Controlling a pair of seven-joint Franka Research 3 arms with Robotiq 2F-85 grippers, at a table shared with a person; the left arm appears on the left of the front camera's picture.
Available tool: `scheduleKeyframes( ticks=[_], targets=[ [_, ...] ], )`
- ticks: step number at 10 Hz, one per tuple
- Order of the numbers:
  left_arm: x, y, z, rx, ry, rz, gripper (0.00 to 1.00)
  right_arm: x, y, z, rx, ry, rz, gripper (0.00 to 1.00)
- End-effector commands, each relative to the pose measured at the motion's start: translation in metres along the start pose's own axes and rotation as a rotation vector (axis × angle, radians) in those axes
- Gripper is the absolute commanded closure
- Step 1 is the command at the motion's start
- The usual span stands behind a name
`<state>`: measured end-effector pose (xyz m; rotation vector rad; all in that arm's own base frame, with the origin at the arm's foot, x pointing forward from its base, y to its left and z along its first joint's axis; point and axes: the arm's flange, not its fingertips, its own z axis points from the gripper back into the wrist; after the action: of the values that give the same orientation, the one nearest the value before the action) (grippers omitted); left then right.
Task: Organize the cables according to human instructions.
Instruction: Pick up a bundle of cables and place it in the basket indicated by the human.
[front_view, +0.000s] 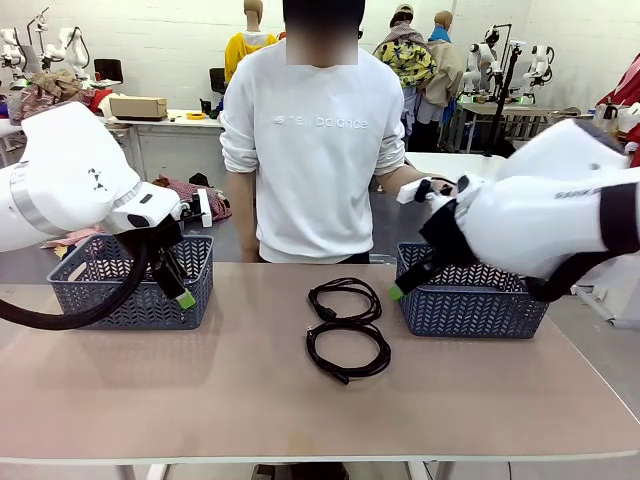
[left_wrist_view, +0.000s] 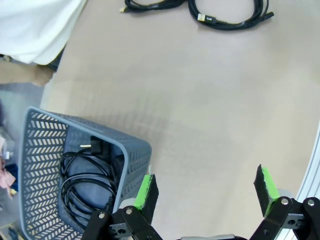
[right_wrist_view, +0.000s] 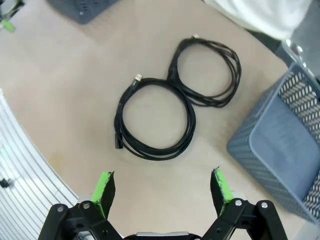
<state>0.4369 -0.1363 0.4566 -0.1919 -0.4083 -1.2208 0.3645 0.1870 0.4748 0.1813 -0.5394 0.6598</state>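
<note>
The far cable and near cable lie coiled and touching mid-worktop. At their 9 o'clock a grey basket holds more coiled cables. At 3 o'clock stands a second basket. The left gripper and right gripper both gape wide, holding nothing.

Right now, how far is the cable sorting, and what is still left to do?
Done: coiled black cords lie inside the grey perforated plastic basket beside the left gripper. In hand: nothing; the left gripper and the right gripper both stand open and hold nothing. Left: the larger coil and the smaller coil of black cord lie touching on the tan table, not yet in a basket.
</note>
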Motion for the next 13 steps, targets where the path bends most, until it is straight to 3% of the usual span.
scheduleKeyframes(
  ticks=[1,5,6,13],
  targets=[
    [-0.001,0.002,0.002,0.003,0.004,0.007,0.00,0.020,0.025,-0.008,-0.077,0.121,-0.081,0.00],
    [-0.001,0.002,0.002,0.003,0.004,0.007,0.00,0.028,0.052,-0.043,-0.066,0.196,-0.082,0.00],
    [-0.001,0.002,0.002,0.003,0.004,0.007,0.00,0.014,0.049,-0.035,-0.078,0.171,-0.078,0.00],
    [-0.001,0.002,0.002,0.003,0.004,0.007,0.00,0.019,0.049,-0.037,-0.072,0.176,-0.080,0.00]
  ],
)
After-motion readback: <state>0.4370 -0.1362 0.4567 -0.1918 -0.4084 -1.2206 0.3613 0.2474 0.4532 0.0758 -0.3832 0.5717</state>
